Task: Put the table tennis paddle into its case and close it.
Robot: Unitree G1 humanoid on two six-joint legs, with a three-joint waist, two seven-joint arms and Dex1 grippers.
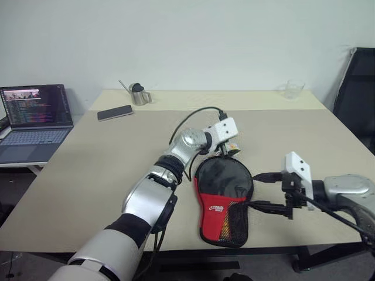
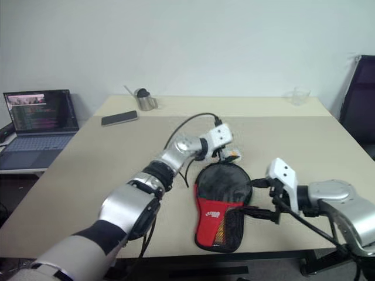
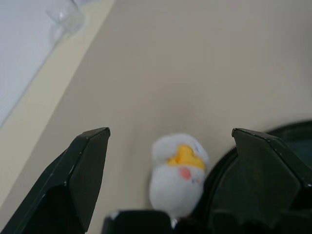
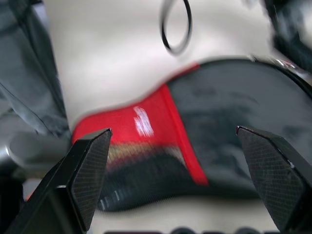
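Observation:
The case (image 1: 222, 199), a black paddle-shaped pouch with a red panel and mesh pocket, lies flat near the table's front edge. Its white fluffy charm (image 3: 178, 170), with yellow and pink marks, rests on the table at the case's far end. My left gripper (image 1: 225, 147) hovers open over that far end, the charm between its fingers (image 3: 83, 170) and untouched. Just right of the case, my right gripper (image 1: 253, 189) stands open with its fingertips pointing at the case's edge. The right wrist view looks onto the red panel (image 4: 141, 122). The table tennis paddle is hidden.
A dark phone (image 1: 115, 112) and a metal cup (image 1: 139, 93) sit at the back left of the beige table (image 1: 117, 158). A clear glass (image 1: 292, 89) stands at the back right. An open laptop (image 1: 35, 120) is off the left side, a black chair (image 1: 357, 93) off the right.

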